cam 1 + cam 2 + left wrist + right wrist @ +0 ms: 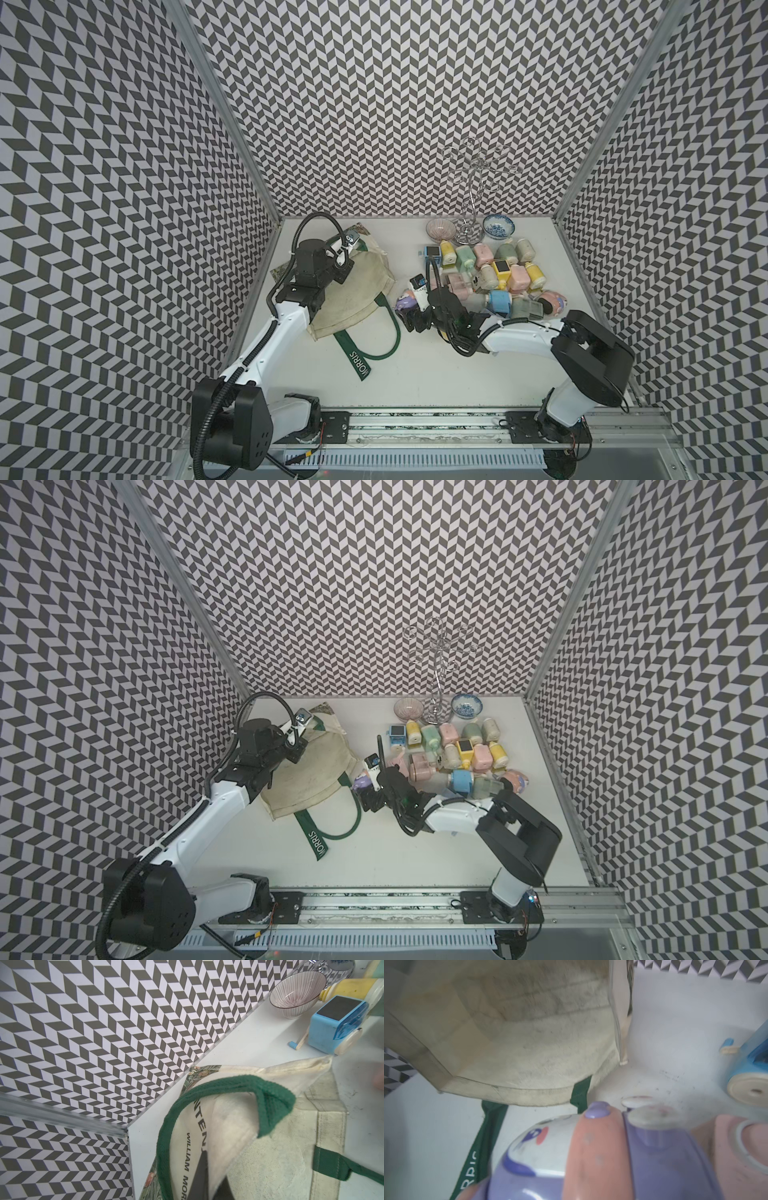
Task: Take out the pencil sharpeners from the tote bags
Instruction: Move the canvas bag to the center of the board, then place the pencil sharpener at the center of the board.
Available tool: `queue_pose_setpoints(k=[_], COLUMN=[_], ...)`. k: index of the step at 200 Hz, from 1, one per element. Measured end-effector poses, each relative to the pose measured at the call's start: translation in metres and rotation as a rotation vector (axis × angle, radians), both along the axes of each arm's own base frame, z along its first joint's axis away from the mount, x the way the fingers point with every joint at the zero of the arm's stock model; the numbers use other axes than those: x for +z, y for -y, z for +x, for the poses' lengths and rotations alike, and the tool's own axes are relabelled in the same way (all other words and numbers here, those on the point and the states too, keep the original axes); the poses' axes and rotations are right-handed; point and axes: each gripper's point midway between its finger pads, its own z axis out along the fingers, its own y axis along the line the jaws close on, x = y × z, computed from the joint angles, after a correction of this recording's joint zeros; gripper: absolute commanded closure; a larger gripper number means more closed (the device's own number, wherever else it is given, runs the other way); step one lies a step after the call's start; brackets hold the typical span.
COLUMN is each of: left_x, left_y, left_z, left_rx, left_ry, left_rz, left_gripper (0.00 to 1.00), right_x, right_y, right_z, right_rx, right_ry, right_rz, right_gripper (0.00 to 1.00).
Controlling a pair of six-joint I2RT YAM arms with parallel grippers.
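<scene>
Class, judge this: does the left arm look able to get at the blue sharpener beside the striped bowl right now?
Probably not yet: the left hand is shut on the tote bag. Otherwise only bare table separates it from the blue sharpener.

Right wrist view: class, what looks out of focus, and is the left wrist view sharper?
Right wrist view: the lilac sharpener, very close, is soft and blurred; the tote bag behind is hazy too. Left wrist view: sharper, the blue sharpener and striped bowl crisp.

Both top views look steeply down on the whole table (415,374) (a near-identical pair); both wrist cameras sit close, sharing the tote bag (270,1157).
</scene>
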Motion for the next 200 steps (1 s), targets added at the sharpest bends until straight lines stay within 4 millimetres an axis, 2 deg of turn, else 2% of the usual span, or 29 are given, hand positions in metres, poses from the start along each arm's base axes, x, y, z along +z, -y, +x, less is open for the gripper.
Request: queue_pose_setpoints(k=[20, 51, 70, 108, 125, 137, 159, 173, 200], left_x=[-0.001, -0.002, -0.004, -0.009, -0.009, -0.007, 0.003, 0.015, 0.040], left_y=[-0.002, -0.003, -0.003, -0.004, -0.004, -0.007, -0.013, -0.016, -0.018], left_z=[0.000, 0.001, 0.003, 0.005, 0.005, 0.005, 0.009, 0.016, 0.035], left_rx=[0.018, 0.031, 0.043, 0.079, 0.100, 0.126, 0.190, 0.238, 0.306], left_ry=[-0.002, -0.007, -0.020, -0.048, -0.054, -0.059, -0.072, -0.085, -0.129], left_rz=[-0.009, -0.029, -0.055, -0.113, -0.139, -0.163, -0.210, -0.251, -0.336], left_gripper=[0.96, 0.96, 0.96, 0.96, 0.97, 1.00, 1.00, 1.00, 1.00], right_x=[-0.024, -0.035, -0.038, -0.042, -0.039, -0.032, -0.012, 0.010, 0.067], right_y=[0.006, 0.019, 0.025, 0.037, 0.041, 0.042, 0.047, 0.048, 0.039], right_z=[0.003, 0.009, 0.011, 0.012, 0.011, 0.010, 0.010, 0.010, 0.005], right_rx=[-0.034, -0.094, -0.125, -0.181, -0.195, -0.202, -0.217, -0.217, -0.171], right_ry=[-0.045, -0.061, -0.067, -0.089, -0.097, -0.094, -0.073, -0.045, 0.013], right_rz=[-0.066, -0.113, -0.131, -0.153, -0.146, -0.135, -0.117, -0.079, 0.056], right_gripper=[0.32, 0.31, 0.24, 0.00, 0.01, 0.01, 0.00, 0.01, 0.03])
